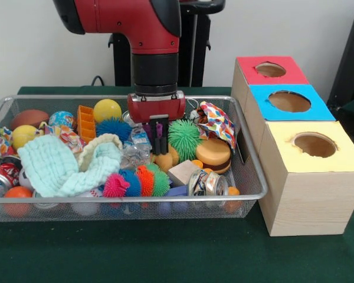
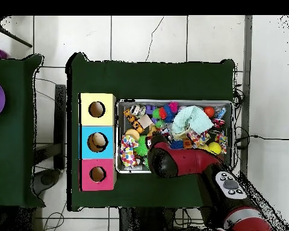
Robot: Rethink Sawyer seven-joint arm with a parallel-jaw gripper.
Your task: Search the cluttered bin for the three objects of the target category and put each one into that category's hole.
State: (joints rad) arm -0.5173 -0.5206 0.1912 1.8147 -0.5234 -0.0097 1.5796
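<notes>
The cluttered bin point(image 1: 106, 98) is a silver wire-mesh basket full of toys, on the green table; it also shows in the overhead view point(image 2: 171, 101). My gripper point(image 1: 159, 146) hangs low inside it at the middle, shut, its tips just above a small orange-yellow toy point(image 1: 164, 160) and beside crumpled clear plastic point(image 1: 133, 153). A green spiky ball point(image 1: 184, 138) lies right of it, a blue spiky ball point(image 1: 113, 128) left. Three boxes with round holes stand beside the bin: red point(image 1: 270, 71), blue point(image 1: 289, 101), yellow point(image 1: 314, 144). In the overhead view the arm point(image 2: 183, 161) hides the gripper.
The bin also holds a mint cloth point(image 1: 65, 168), a yellow ball point(image 1: 107, 109), a toy burger point(image 1: 213, 154), a crushed can point(image 1: 205, 183), a wooden block point(image 1: 183, 172), a colourful wrapper point(image 1: 215, 122) and small spiky balls point(image 1: 135, 183). Something tan shows in the blue box's hole point(image 2: 99, 141).
</notes>
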